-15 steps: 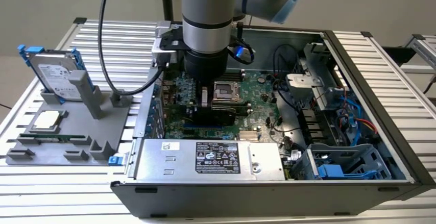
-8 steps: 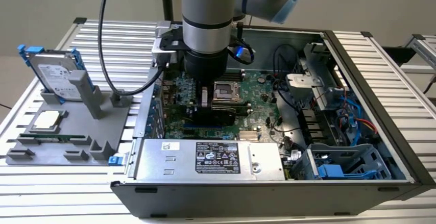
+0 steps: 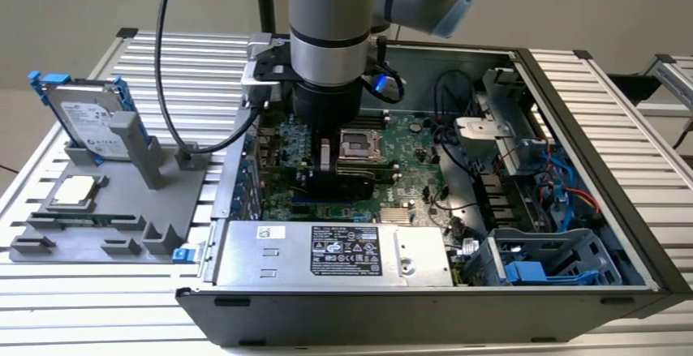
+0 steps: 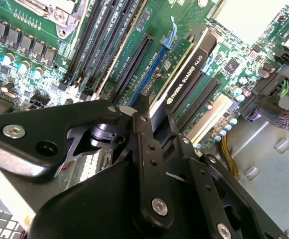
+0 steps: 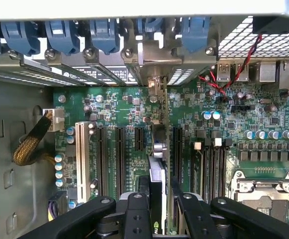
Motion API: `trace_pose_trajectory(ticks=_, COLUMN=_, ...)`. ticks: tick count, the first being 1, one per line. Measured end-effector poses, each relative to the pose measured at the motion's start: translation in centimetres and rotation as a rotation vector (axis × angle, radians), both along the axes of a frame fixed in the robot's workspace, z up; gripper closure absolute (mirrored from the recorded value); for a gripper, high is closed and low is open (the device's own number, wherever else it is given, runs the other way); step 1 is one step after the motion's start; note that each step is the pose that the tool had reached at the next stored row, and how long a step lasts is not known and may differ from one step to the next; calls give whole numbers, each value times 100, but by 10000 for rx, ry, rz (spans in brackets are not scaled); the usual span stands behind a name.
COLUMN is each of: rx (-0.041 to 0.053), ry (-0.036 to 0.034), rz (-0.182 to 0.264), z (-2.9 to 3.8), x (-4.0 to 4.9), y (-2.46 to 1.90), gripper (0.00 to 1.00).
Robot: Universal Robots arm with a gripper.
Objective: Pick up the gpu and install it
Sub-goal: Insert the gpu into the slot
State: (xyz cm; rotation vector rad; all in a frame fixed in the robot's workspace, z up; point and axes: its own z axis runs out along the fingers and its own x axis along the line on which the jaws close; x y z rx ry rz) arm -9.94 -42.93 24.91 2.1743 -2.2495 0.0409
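Note:
The gpu stands on edge inside the open computer case, low over the green motherboard. My gripper is shut on its top edge. In the second wrist view the gpu's black shroud runs along a long expansion slot beside a blue one, with the gripper clamped at its near end. The first wrist view has the gpu edge-on between black slots, its silver bracket close to the case's rear opening, and the gripper around it. Whether the card sits fully in the slot cannot be told.
A grey fixture at the exterior view's left holds a silver hard drive with blue rails, a processor and a memory stick. The power supply, a blue drive cage, the processor socket and cables crowd the case.

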Motion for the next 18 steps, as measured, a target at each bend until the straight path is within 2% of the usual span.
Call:
trace_pose_trajectory(ticks=4, rx=48, ry=3, rz=0, z=2, x=0, y=-15, gripper=100)
trace_pose_trajectory(ticks=8, rx=48, ry=4, rz=0, z=2, x=0, y=-17, gripper=100)
trace_pose_trajectory(ticks=14, rx=49, ry=8, rz=0, z=55, x=0, y=-17, gripper=100)
trace_pose_trajectory(ticks=18, rx=52, ry=9, rz=0, z=58, x=0, y=-18, gripper=100)
